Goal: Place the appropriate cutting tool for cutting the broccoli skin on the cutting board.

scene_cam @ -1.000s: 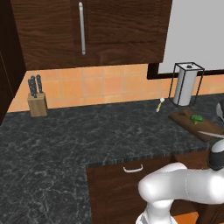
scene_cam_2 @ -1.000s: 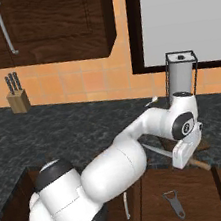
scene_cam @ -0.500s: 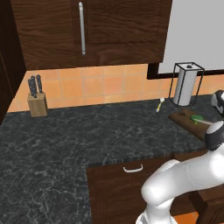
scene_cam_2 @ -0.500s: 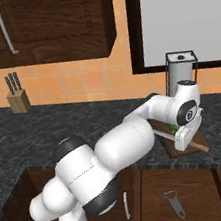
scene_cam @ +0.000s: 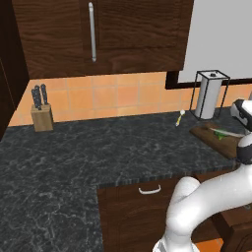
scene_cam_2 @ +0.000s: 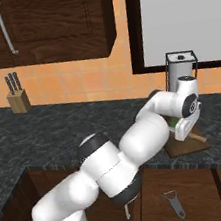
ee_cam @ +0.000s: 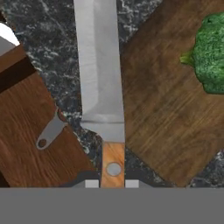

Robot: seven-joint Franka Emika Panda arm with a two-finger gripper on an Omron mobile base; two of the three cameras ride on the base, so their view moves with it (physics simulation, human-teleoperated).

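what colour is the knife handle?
Light orange-brown wood with a grey rivet, on the knife handle held in the claw. Hand view shows it best.

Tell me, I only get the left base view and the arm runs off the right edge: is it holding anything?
Observer: Yes. In the hand view the gripper is shut on a knife, gripping its wooden handle.
Visitor: Where does the blade point?
Observer: It runs along the edge of the cutting board, partly over the dark counter. I cannot tell whether it touches.
Visitor: And the green speck on the board?
Observer: That is the broccoli, bumpy-headed, lying apart from the blade.
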